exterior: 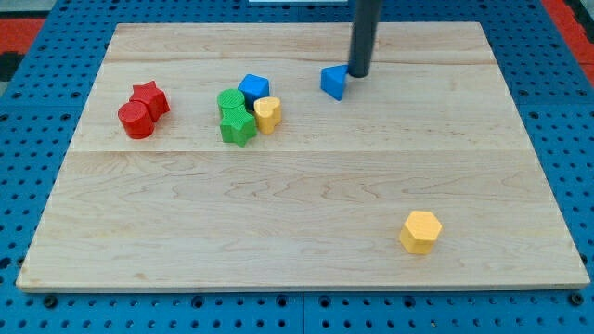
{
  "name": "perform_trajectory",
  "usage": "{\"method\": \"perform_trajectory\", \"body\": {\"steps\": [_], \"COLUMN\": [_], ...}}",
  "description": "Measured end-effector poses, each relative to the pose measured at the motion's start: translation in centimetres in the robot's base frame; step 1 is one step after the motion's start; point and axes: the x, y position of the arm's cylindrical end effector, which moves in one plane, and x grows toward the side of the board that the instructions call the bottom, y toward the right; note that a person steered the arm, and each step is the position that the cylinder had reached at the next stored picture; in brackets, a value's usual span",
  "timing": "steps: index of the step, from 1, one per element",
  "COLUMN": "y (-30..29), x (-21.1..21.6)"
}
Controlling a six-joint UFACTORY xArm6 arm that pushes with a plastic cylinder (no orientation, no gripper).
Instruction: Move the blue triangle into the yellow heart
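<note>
The blue triangle [333,82] lies on the wooden board [297,186] near the view's top, right of centre. My tip [358,74] stands just to its right, touching or nearly touching its upper right side. The yellow heart [268,113] lies to the left and a little lower, beside a blue block [252,88] and two green blocks.
A green round block [229,100] and a green star [238,125] sit against the yellow heart's left. A red star [149,97] and a red cylinder [136,120] lie at the view's left. A yellow hexagon [420,231] lies at the lower right.
</note>
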Motion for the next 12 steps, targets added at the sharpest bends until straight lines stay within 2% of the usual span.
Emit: {"method": "perform_trajectory", "body": {"steps": [1,4,6,7,10,11,12], "y": [-5.6,-6.9,2.0,2.5,-5.9,-7.5,-6.3], "x": [0.1,4.6,5.7,8.2,9.4,9.3,9.7]}}
